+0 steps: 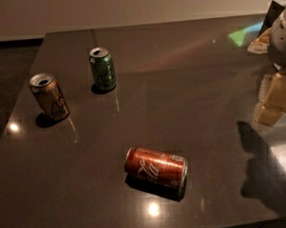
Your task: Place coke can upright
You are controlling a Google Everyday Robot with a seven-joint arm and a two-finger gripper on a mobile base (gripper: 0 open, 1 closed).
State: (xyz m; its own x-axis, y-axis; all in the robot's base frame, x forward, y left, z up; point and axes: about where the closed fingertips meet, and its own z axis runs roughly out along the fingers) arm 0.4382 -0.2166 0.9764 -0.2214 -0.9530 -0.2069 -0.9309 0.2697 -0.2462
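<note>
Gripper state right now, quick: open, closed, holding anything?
Gripper: at the upper right edge, apart from the coke can lying on the table; it is open.
</note>
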